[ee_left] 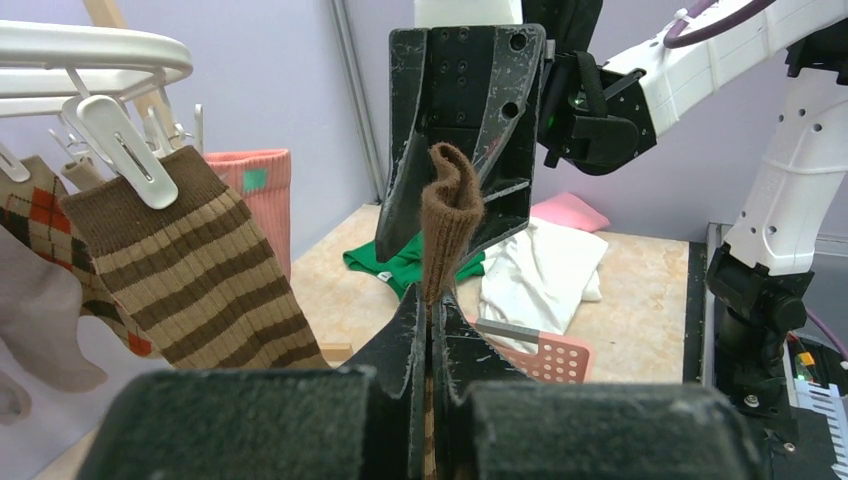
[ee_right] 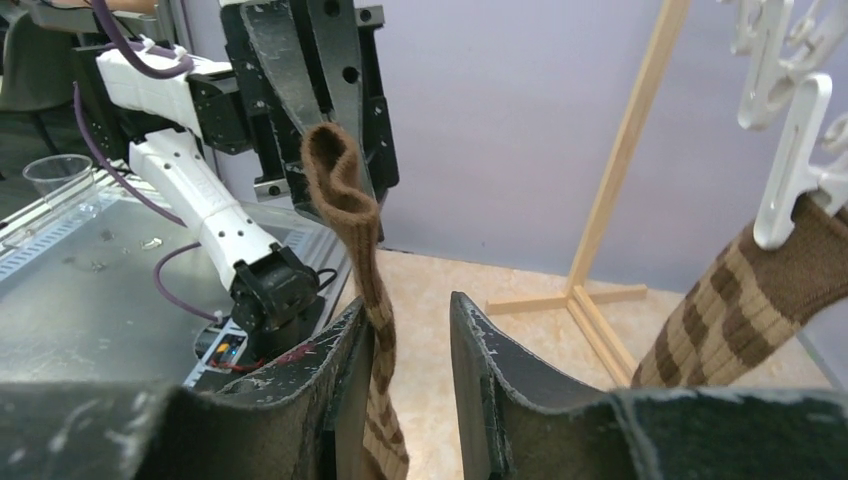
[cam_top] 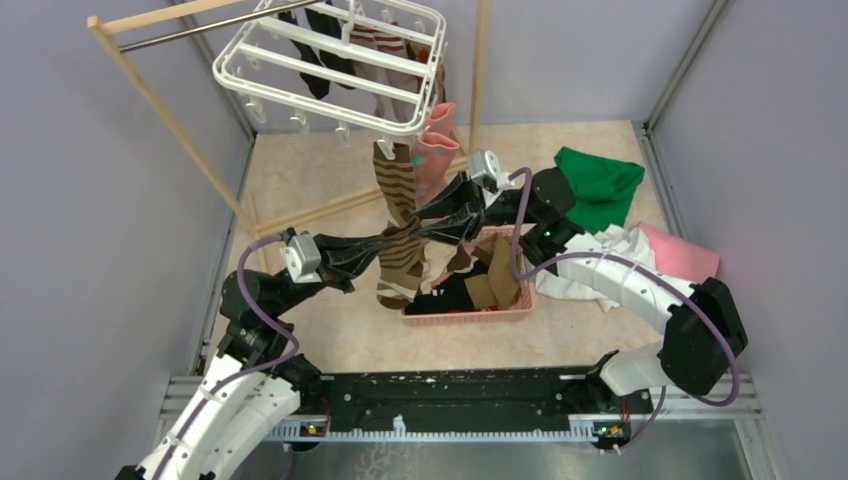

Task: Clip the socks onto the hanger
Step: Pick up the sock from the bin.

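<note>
Below the hanger (ee_left: 90,42), left tool (ee_left: 430,312) pinches the limp striped sock (ee_left: 448,215) (cuff flopping); right tool (ee_right: 410,320), jaws apart, should take the cuff.

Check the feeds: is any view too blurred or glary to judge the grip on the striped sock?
Top external: evenly lit, no glare, but the black jaws merge together over the striped sock. Left wrist: near jaws blurred along the bottom, sock cuff sharp. Right wrist: same near blur, cuff and the white clip sharp.
</note>
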Robot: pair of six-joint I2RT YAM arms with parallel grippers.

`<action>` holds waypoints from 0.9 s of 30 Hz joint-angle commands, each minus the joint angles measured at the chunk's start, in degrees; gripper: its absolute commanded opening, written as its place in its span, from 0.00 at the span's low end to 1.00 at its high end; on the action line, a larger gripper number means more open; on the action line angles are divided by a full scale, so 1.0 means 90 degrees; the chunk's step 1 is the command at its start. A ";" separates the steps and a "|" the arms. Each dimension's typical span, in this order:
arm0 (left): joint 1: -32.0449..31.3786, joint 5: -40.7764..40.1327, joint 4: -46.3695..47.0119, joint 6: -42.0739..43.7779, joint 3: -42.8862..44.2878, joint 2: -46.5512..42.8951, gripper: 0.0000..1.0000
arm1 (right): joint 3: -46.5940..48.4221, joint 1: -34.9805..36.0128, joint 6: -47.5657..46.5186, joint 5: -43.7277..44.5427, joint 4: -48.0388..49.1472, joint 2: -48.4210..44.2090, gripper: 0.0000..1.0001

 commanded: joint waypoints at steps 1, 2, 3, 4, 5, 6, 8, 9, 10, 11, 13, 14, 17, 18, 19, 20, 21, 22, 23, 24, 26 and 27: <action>0.0011 0.0031 0.0473 -0.0110 -0.0026 0.0067 0.00 | 0.0389 0.0120 0.0131 -0.0279 0.0582 0.0025 0.32; 0.0013 0.0016 0.0493 -0.0119 -0.0040 0.0070 0.00 | 0.0404 0.0141 0.0156 -0.0312 0.0613 0.0022 0.30; 0.0018 -0.0016 0.0539 -0.0134 -0.0050 0.0063 0.00 | 0.0403 0.0152 0.0189 -0.0327 0.0651 0.0028 0.29; 0.0015 -0.0039 0.0577 -0.0157 -0.0068 0.0060 0.00 | 0.0413 0.0170 0.0211 -0.0337 0.0675 0.0022 0.28; 0.0016 -0.0053 0.0638 -0.0186 -0.0095 0.0054 0.00 | 0.0416 0.0179 0.0225 -0.0347 0.0694 0.0029 0.27; 0.0016 -0.0068 0.0709 -0.0223 -0.0120 0.0053 0.00 | 0.0422 0.0197 0.0237 -0.0349 0.0712 0.0038 0.27; 0.0012 -0.0103 0.0897 -0.0349 -0.0221 0.0046 0.00 | 0.0422 0.0229 0.0248 -0.0332 0.0761 0.0045 0.27; 0.0012 -0.0113 0.1052 -0.0454 -0.0290 0.0036 0.00 | 0.0429 0.0237 0.0256 -0.0323 0.0775 0.0052 0.27; 0.0011 -0.0143 0.1271 -0.0575 -0.0383 0.0025 0.00 | 0.0434 0.0256 0.0253 -0.0309 0.0796 0.0056 0.28; 0.0018 -0.0167 0.1522 -0.0735 -0.0476 0.0030 0.00 | 0.0446 0.0277 0.0262 -0.0276 0.0819 0.0064 0.30; 0.0012 -0.0203 0.2115 -0.1089 -0.0685 0.0040 0.00 | 0.0485 0.0288 0.0323 -0.0168 0.0863 0.0083 0.34; 0.0014 -0.0203 0.2405 -0.1277 -0.0778 0.0055 0.00 | 0.0516 0.0296 0.0371 -0.0138 0.0887 0.0100 0.35; 0.0018 -0.0285 0.3184 -0.1670 -0.0979 0.0106 0.00 | 0.0622 0.0297 0.0502 -0.0065 0.0952 0.0124 0.36; 0.0016 -0.0311 0.3346 -0.1749 -0.1015 0.0111 0.00 | 0.0659 0.0293 0.0518 -0.0055 0.0963 0.0133 0.36; 0.0019 -0.0337 0.3482 -0.1830 -0.1037 0.0110 0.00 | 0.0664 0.0297 0.0521 -0.0047 0.0964 0.0140 0.36; 0.0012 -0.0359 0.3595 -0.1873 -0.1050 0.0116 0.00 | 0.0670 0.0298 0.0527 -0.0034 0.0965 0.0158 0.36; 0.0016 -0.0374 0.3663 -0.1900 -0.1047 0.0125 0.00 | 0.0658 0.0301 0.0544 -0.0008 0.0965 0.0152 0.36; 0.0012 -0.0365 0.3703 -0.1928 -0.1029 0.0144 0.00 | 0.0659 0.0301 0.0566 0.0021 0.0965 0.0153 0.37; 0.0012 -0.0368 0.3769 -0.1962 -0.1007 0.0159 0.00 | 0.0663 0.0304 0.0586 0.0030 0.0979 0.0161 0.37; 0.0012 -0.0361 0.3835 -0.2008 -0.0994 0.0182 0.00 | 0.0678 0.0310 0.0590 0.0044 0.0988 0.0165 0.37; 0.0012 -0.0363 0.4035 -0.2114 -0.0993 0.0238 0.00 | 0.0694 0.0318 0.0607 0.0050 0.0998 0.0160 0.39; 0.0014 -0.0355 0.4122 -0.2172 -0.0988 0.0268 0.00 | 0.0714 0.0313 0.0609 0.0051 0.1010 0.0173 0.40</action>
